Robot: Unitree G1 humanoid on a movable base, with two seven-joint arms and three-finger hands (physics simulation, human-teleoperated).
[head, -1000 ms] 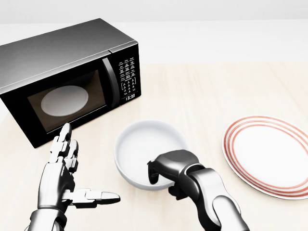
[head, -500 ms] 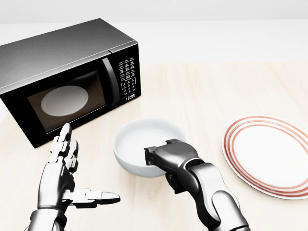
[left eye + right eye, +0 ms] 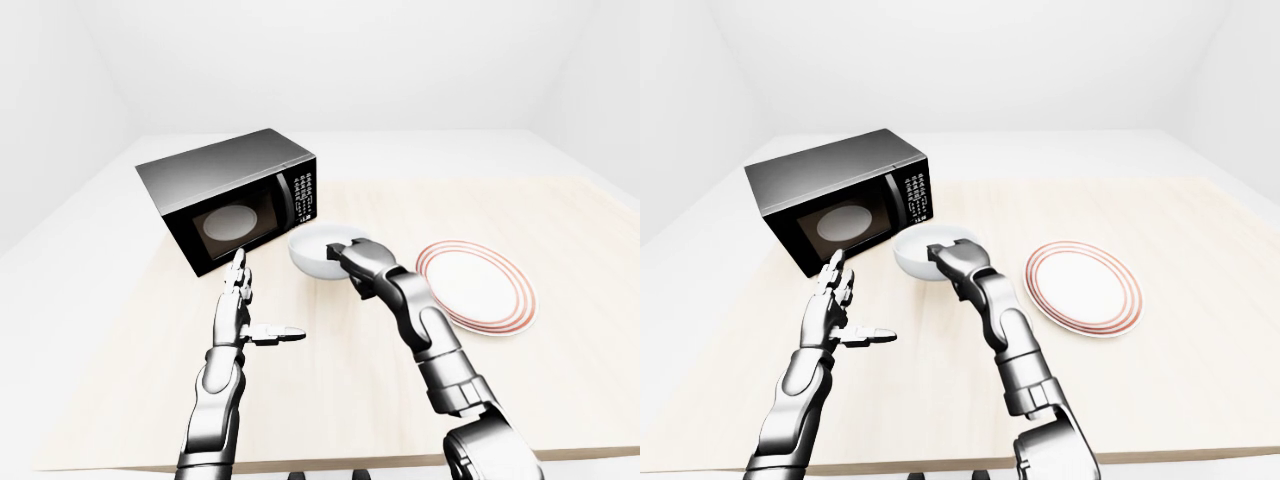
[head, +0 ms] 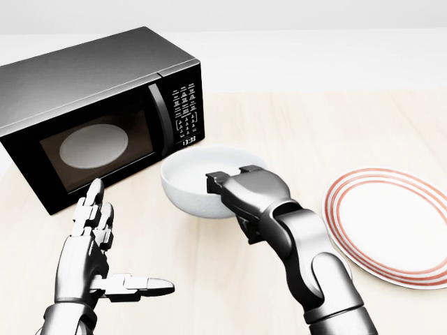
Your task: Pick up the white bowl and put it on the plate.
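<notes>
One bowl (image 4: 192,183), round so no long axis, mouth up w/ slight tilt, plain white, smooth, deep-sided; it sits just right of the microwave (image 4: 91,115) and well left of the plate (image 4: 391,223), but can't tell if it's lifted off the table (image 4: 300,132). Right hand (image 4: 246,192) grips the bowl's near-right rim, fingers closed over the edge; left hand (image 4: 94,258) is wide open, fingers spread, thumb out, holding nothing, below the microwave in head view. Count: 1 bowl, 1 plate (white w/ red rings), 1 microwave (black), 2 hands.
</notes>
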